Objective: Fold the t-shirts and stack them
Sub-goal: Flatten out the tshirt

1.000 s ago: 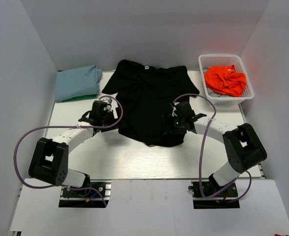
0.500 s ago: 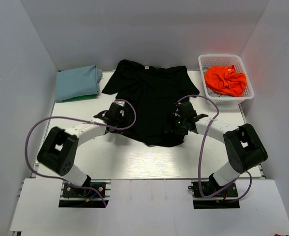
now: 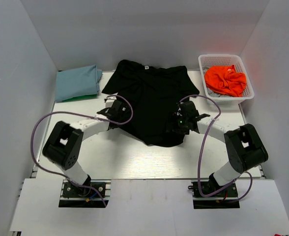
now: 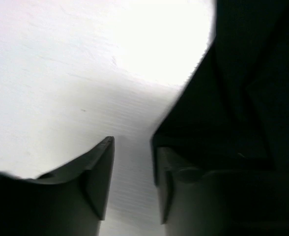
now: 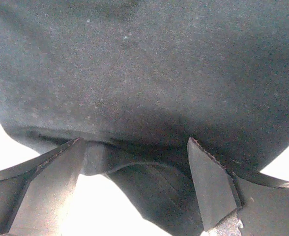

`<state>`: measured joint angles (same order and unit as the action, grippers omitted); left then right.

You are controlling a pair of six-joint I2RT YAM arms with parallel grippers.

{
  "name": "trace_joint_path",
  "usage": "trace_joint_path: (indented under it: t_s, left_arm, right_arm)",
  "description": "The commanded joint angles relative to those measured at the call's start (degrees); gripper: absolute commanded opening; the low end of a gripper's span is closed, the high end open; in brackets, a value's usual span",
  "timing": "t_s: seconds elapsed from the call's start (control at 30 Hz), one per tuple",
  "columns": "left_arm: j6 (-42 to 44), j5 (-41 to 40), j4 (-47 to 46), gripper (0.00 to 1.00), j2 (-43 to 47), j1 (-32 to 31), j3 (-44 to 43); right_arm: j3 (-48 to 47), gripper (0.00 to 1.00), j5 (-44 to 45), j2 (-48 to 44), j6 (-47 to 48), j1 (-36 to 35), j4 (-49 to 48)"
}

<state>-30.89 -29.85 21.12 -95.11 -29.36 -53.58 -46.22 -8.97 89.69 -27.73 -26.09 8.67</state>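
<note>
The black t-shirt (image 3: 152,105) lies unfolded between both arms: the left gripper (image 4: 133,147), jaws narrowly apart on nothing, at its edge; the right gripper (image 5: 134,147), wide apart, over its hem. Beyond the left one, the light blue tee (image 3: 76,82) sits folded on the green tee (image 3: 78,98); beyond the right, the orange tee (image 3: 225,80) is crumpled in the white mesh basket (image 3: 223,59)

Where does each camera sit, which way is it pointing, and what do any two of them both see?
Top external: above and behind the bases, looking down at the table, black t-shirt and basket; both arms show whole.
Left wrist: on the left arm, looking past the left gripper at bare table and the shirt's edge.
Right wrist: on the right arm, looking past the right gripper onto black fabric.
Shared: all three see the black t-shirt.
</note>
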Motion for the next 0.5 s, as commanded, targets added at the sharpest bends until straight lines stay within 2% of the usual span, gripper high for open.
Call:
trace_joint_path:
  t_s: [0.0, 0.03, 0.07, 0.2, 0.3, 0.33, 0.43, 0.47]
  left_arm:
    - [-7.0, -6.0, -3.7, 0.45, 6.8, 0.5, 1.6]
    - [-8.4, -6.7, -3.2, 0.39, 6.8, 0.5, 1.6]
    - [-9.1, -6.7, -3.2, 0.37, 6.8, 1.1, 1.6]
    - [-7.9, -3.1, -5.1, 0.37, 3.4, 1.2, 0.9]
    - [-10.6, -1.4, -1.6, 0.15, 1.2, 1.7, -0.4]
    - [-13.0, -2.0, 0.6, 0.0, 1.2, 1.7, -0.4]
    - [-24.8, -2.5, 11.7, 0.0, 6.1, 1.7, 1.1]
    - [-28.2, -2.5, 14.5, 0.0, 8.2, 1.7, 2.2]
  right_arm:
    - [3.0, 0.87, 1.1, 0.0, 0.1, 1.1, 2.1]
    - [3.3, 0.87, 1.3, -0.1, 0.0, 1.6, 2.0]
    - [3.8, 0.85, 1.2, -0.3, -0.1, 1.7, 2.0]
    - [5.3, 0.85, -0.1, -0.4, 0.0, 2.1, 0.8]
    - [5.4, 0.81, -1.0, -0.2, 0.0, 2.5, 0.2]
    - [5.6, 0.78, -1.3, 0.0, 0.0, 2.5, -0.1]
    - [6.2, 0.51, -1.8, 0.7, -1.2, 2.9, 0.4]
    - [6.7, 0.24, -1.2, 0.7, -1.3, 3.1, 0.6]
